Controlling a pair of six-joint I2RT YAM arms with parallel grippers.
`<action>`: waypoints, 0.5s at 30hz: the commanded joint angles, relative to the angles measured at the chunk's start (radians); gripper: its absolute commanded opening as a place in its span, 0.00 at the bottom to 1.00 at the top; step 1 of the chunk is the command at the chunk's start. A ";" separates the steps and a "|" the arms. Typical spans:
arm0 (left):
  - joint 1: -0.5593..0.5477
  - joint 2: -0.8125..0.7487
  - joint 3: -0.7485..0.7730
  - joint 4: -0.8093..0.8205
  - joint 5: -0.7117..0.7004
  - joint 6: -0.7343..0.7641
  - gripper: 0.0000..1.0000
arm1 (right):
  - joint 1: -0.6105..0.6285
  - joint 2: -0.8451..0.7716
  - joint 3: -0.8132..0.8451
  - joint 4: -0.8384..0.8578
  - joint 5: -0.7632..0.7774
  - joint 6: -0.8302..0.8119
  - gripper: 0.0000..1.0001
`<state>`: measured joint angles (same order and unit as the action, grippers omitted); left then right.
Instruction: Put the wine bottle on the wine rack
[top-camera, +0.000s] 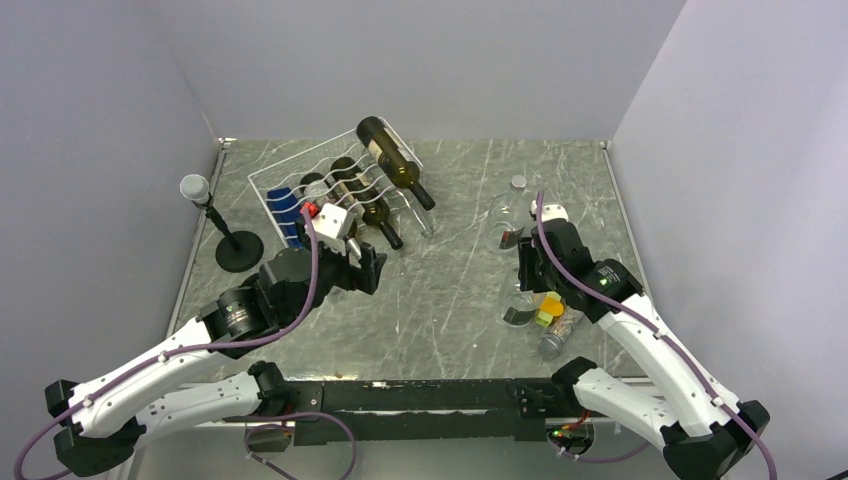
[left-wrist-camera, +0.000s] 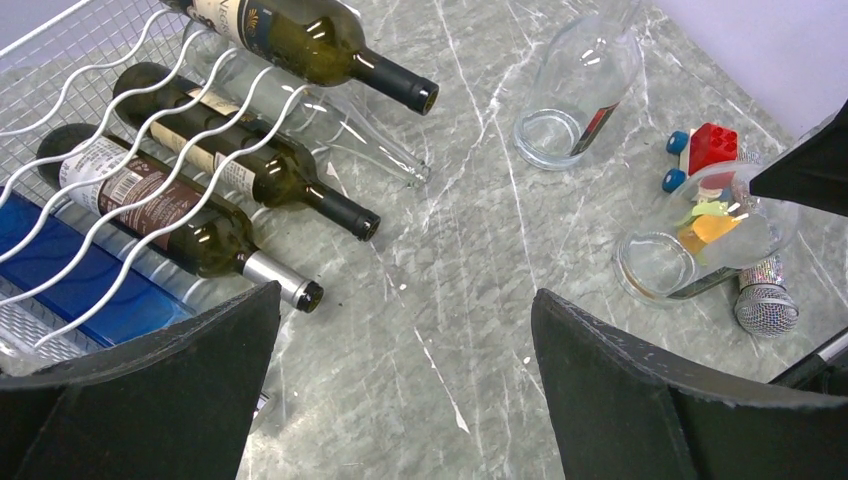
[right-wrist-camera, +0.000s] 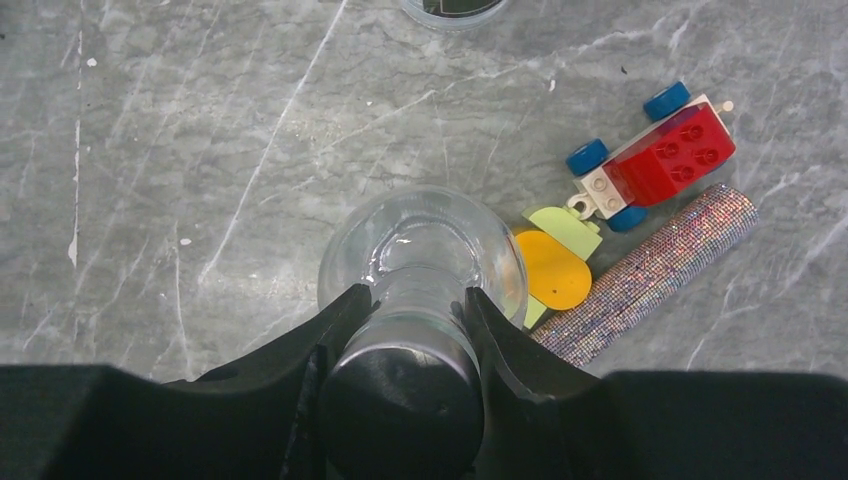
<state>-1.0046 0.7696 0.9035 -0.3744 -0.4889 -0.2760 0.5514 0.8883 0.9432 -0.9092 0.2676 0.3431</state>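
We see right fingers (right-wrist-camera: 335, 335) clamped on neck of clear wine bottle (right-wrist-camera: 420, 245), counter's right side; left fingers (left-wrist-camera: 180, 370) spread wide near wine rack (left-wrist-camera: 40, 80).

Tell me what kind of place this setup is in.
Most likely a robot test cell, not a home: blank walls box in the marble-look table, and the props are an odd mix: wine rack, toy car, microphone stand.

Grey marble table (top-camera: 450, 300) — wine rack (top-camera: 300, 170), mic stand (top-camera: 239, 250), clear wine bottle (right-wrist-camera: 420, 260), toy car (right-wrist-camera: 655, 150).

Some legible letters on the bottle labels (left-wrist-camera: 120, 185)
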 joint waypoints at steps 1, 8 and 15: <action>0.003 -0.008 0.017 0.008 0.016 -0.013 0.99 | -0.025 -0.002 0.005 0.093 -0.162 0.022 0.00; 0.003 -0.022 0.008 0.006 0.015 -0.023 0.99 | -0.043 -0.034 0.030 0.220 -0.318 0.148 0.00; 0.003 -0.035 0.005 -0.003 0.019 -0.038 0.99 | -0.048 -0.037 0.025 0.356 -0.428 0.304 0.00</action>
<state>-1.0046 0.7540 0.9035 -0.3847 -0.4850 -0.2871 0.5079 0.8825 0.9409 -0.8169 -0.0349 0.4911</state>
